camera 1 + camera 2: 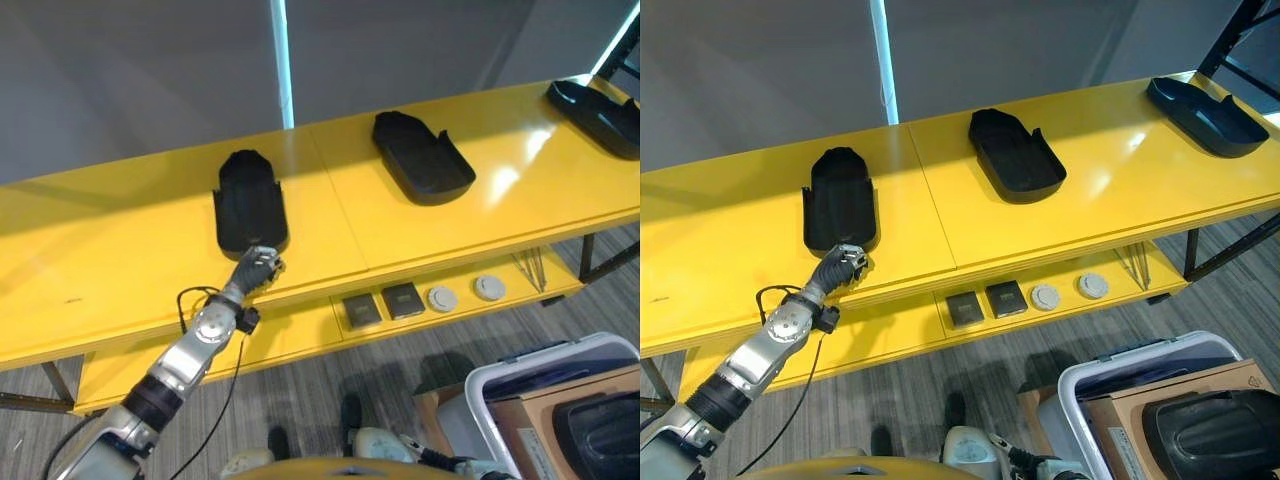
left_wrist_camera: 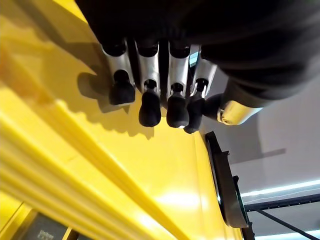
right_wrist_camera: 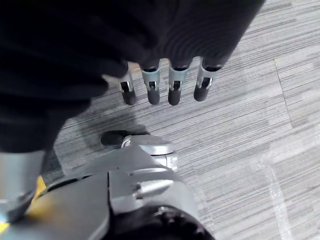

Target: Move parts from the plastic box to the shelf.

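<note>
Yellow shelf [image 1: 420, 215] runs across the middle of the head views, with three black parts on its top board: one part [image 1: 250, 203] at centre left, a second part [image 1: 421, 157] at upper centre, and a third part [image 1: 597, 115] in the upper right corner. The left hand [image 1: 256, 269] sits at the shelf's front edge, just below the centre-left part and not gripping it; its wrist view shows the fingers [image 2: 149, 107] curled in a row over bare yellow board, holding nothing. The right hand [image 3: 165, 85] hangs above the grey floor [image 3: 250, 115], fingers spread open and empty. In the lower right corner stands the plastic box [image 1: 1080, 385], another black part [image 1: 1215, 430] inside it. Small dark and round pieces [image 1: 420, 298] lie on the lower shelf board.
</note>
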Motion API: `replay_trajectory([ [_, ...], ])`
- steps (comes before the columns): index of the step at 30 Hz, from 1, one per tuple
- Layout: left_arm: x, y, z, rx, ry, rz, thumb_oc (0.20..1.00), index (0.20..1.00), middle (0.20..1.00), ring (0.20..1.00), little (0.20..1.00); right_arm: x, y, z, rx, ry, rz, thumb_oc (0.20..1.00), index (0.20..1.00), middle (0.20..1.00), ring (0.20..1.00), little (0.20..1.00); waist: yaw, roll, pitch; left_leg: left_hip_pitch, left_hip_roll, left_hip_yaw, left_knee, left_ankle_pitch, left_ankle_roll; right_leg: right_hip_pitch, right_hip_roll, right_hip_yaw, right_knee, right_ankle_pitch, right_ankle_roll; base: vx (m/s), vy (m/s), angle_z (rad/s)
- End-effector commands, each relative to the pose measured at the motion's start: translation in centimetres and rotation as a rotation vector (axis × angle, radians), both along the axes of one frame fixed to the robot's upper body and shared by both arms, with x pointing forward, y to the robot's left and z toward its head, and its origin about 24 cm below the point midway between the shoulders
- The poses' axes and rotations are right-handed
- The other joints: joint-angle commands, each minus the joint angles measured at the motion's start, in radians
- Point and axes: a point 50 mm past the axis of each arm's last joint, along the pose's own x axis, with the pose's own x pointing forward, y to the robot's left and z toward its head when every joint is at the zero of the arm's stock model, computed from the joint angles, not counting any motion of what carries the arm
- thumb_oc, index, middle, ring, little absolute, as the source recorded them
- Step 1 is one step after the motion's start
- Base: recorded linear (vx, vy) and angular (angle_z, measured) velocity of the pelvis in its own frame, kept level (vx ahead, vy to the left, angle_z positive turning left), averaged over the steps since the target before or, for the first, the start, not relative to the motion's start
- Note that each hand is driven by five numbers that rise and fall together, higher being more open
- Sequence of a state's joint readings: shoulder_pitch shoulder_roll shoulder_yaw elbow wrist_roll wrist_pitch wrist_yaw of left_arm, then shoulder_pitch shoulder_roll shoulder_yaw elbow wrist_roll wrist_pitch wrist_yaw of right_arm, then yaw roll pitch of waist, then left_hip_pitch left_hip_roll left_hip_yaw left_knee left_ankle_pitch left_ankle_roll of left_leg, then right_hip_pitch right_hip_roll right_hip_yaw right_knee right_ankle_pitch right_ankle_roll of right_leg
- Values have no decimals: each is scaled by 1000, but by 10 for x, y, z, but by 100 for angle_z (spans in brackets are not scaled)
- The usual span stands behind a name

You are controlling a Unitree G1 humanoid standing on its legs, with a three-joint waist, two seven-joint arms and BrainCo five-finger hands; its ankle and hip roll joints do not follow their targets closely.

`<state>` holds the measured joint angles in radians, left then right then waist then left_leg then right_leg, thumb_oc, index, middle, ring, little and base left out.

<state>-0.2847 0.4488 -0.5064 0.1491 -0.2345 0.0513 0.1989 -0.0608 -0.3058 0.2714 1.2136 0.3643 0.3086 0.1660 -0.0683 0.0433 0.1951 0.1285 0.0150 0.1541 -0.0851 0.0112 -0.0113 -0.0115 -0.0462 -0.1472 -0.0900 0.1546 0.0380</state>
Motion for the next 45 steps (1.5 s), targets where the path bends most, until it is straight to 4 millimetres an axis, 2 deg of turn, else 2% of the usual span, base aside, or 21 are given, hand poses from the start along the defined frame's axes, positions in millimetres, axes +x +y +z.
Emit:
replay_trajectory([
  [1,17,2,16,-16,-69,49,200,200,200,200,200,-13,6,-4,6,77,68,1000,1000,1000,1000,1000,-5,-8,33,-40,36,34,-2,-52,-17,103,-28,3,3,-162,51,16,-3,-5],
  [7,21,11,16,-33,-78,128,200,200,200,200,200,-14,4,-3,1,80,80,1000,1000,1000,1000,1000,-7,-7,36,-38,38,34,-2,-48,-20,106,-27,2,3,-162,48,4,1,-2],
  [15,30,24,31,-58,-153,210,200,200,200,200,200,-13,2,-3,4,71,83,1000,1000,1000,1000,1000,-3,-11,44,-39,40,29,-2,-42,-27,110,-26,-7,3,-166,45,-19,-1,0],
  [25,26,23,40,-137,-205,173,200,200,200,200,200,-16,5,-4,11,67,80,1000,1000,1000,1000,1000,11,-16,16,-26,41,32,-2,-50,-32,131,-27,-25,3,-178,46,-34,5,0],
  [26,25,22,42,-152,-222,163,200,200,200,200,200,-16,5,-4,12,64,77,1000,1000,1000,1000,1000,13,-17,12,-24,41,32,-2,-51,-33,134,-28,-28,3,-178,47,-100,10,3],
  [28,14,20,67,-268,-397,121,200,200,200,200,200,-12,6,-4,17,46,60,1000,1000,1000,1000,1000,29,-20,-8,-17,40,33,-2,-56,-32,146,-33,-40,3,-181,47,-139,20,2],
  [29,14,20,66,-268,-397,122,200,200,200,200,200,-13,6,-4,17,46,60,1000,1000,1000,1000,1000,29,-20,-8,-17,40,33,-2,-57,-32,146,-33,-40,3,-181,47,-120,26,1],
  [31,1,23,85,-366,-511,92,200,200,200,200,200,-9,6,-4,14,37,51,1000,1000,1000,1000,1000,47,-23,-20,-10,39,28,-2,-61,-29,157,-38,-50,3,-183,46,-124,34,4],
  [32,-8,24,90,-366,-580,90,445,445,445,445,445,-6,6,-3,12,33,52,1000,1000,1000,1000,1000,57,-25,-26,-5,38,24,-2,-61,-27,164,-40,-53,3,-181,43,-140,45,7],
  [33,-12,24,90,-367,-594,92,862,862,862,862,862,-5,6,-3,12,32,49,1000,1000,1000,1000,1000,62,-27,-29,-1,38,22,-2,-62,-26,168,-40,-55,3,-181,43,-138,54,16],
  [34,-18,24,90,-375,-608,84,1000,1000,1000,1000,1000,-3,8,-3,12,30,47,1000,1000,1000,1000,1000,69,-31,-33,4,37,19,-2,-65,-23,174,-41,-58,3,-180,42,-94,46,20],
  [39,-31,21,83,-360,-620,48,1000,1000,1000,1000,1000,3,10,-2,20,27,41,1000,1000,1000,1000,1000,89,-42,-40,21,31,7,-2,-70,-14,195,-41,-58,3,-179,39,-58,41,10],
  [40,-35,19,73,-355,-586,41,1000,1000,1000,1000,1000,5,12,-2,31,29,31,1000,1000,1000,1000,1000,98,-49,-43,29,26,0,-2,-77,-7,205,-42,-59,3,-179,40,-55,59,12],
  [45,-42,17,56,-254,-581,66,1000,1000,1000,1000,1000,7,16,-2,53,34,-13,1000,1000,1000,1000,1000,112,-61,-43,37,13,-15,-2,-87,8,215,-49,-65,17,-181,46,-26,48,8],
])
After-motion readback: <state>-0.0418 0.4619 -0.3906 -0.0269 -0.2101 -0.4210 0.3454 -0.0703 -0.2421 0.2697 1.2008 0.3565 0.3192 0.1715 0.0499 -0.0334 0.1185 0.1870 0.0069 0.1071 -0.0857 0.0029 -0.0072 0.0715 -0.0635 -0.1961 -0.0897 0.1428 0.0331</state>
